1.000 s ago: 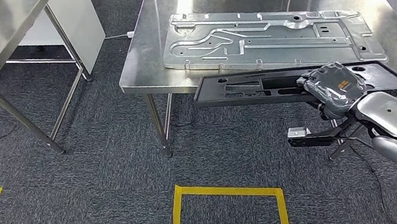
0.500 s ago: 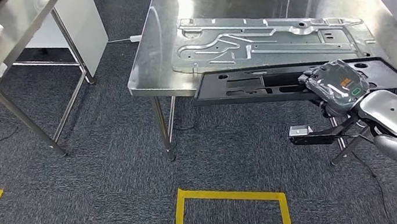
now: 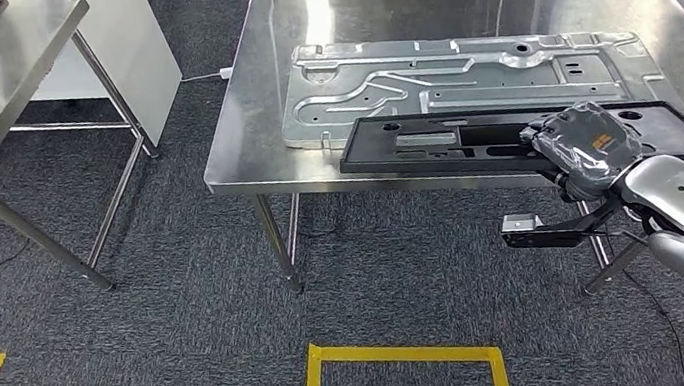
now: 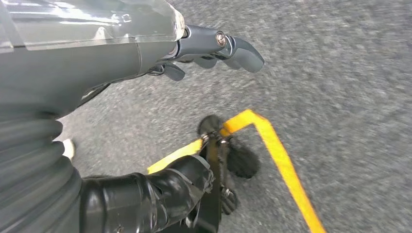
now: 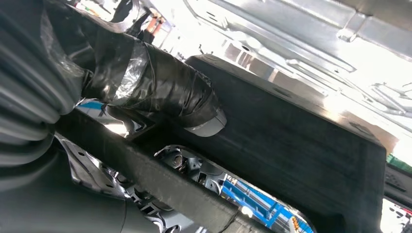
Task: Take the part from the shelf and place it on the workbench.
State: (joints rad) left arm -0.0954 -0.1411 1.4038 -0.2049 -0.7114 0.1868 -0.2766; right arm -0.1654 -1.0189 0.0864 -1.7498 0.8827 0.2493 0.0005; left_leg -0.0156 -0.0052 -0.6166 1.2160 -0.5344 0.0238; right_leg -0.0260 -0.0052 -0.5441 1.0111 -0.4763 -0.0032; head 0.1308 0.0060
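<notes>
The right robot hand (image 3: pixel 587 150), wrapped in clear film over its grey cover, is clenched around the near long edge of the long black moulded plastic part (image 3: pixel 472 139); in the right wrist view the taped thumb (image 5: pixel 160 97) is seen pressed on the part's dark underside with an opening in the part just below it. The part is held roughly level, its far portion already lying over the front strip of the shiny stainless-steel desk (image 3: pixel 364 18) and partly overlapping the large ribbed silver sheet-metal panel (image 3: pixel 464 80) that rests there, while its near edge overhangs the desk's front. Whether the part's underside already bears on the panel cannot be told. The placing step is judged still under way. It would be done well if the part were carried further inward until most of its length is supported, kept flat so that no corner catches the panel's raised ribs, and lowered gently before the grasp is loosened; release while so much overhangs would risk tipping. The left robot hand (image 4: pixel 209 48) hangs over the dark grey carpet (image 4: pixel 340 73) with fingers loosely apart and nothing held.
</notes>
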